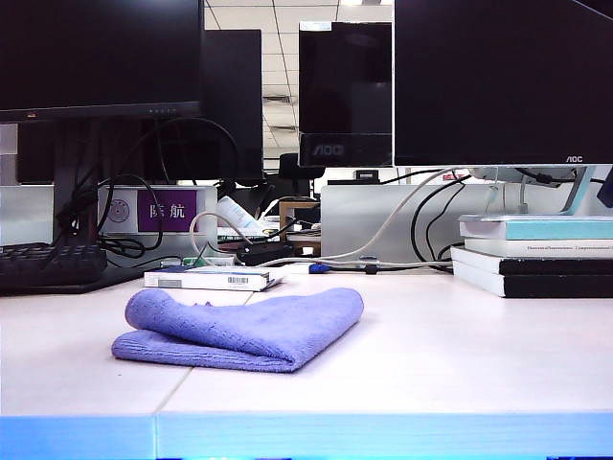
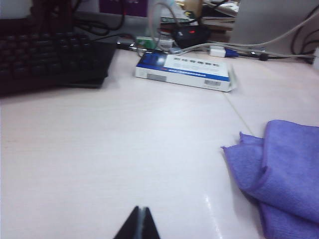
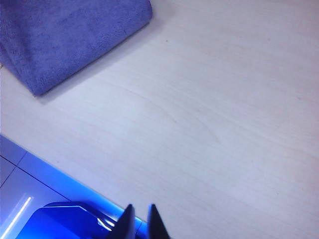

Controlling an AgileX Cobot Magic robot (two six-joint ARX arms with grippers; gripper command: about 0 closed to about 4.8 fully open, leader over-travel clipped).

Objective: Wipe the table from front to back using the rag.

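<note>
The wide, pale whitish-pink smooth table [image 1: 431,364], with a thin seam between two panels and a light blue front edge, carries a soft folded lavender-blue microfibre rag [image 1: 239,329]. The rag lies near the front edge, a little left of the middle in the exterior view, straddling the seam. Nothing touches it.

Neither arm shows in the exterior view. In the left wrist view the left tool [image 2: 139,225] appears only as two dark fingertips pressed together into a single point; it holds nothing and hangs over bare table, with the rag [image 2: 279,174] off to one side and apart from it. In the right wrist view the right tool [image 3: 138,223] shows as two dark fingertips with a narrow gap between them, empty, above the table close to its blue front edge [image 3: 35,172]. The rag's corner [image 3: 65,35] lies well away from these tips, at the far side of that picture.

Behind the rag sits a flat white and blue barcoded box [image 1: 213,278], lying flat and apart from the cloth. A black keyboard [image 1: 50,265] rests at the far left. On the right stands a stack of books [image 1: 536,255] with pale and black covers. Grey and black cables [image 1: 383,244] trail across the back of the table, below several dark monitors [image 1: 498,81].
</note>
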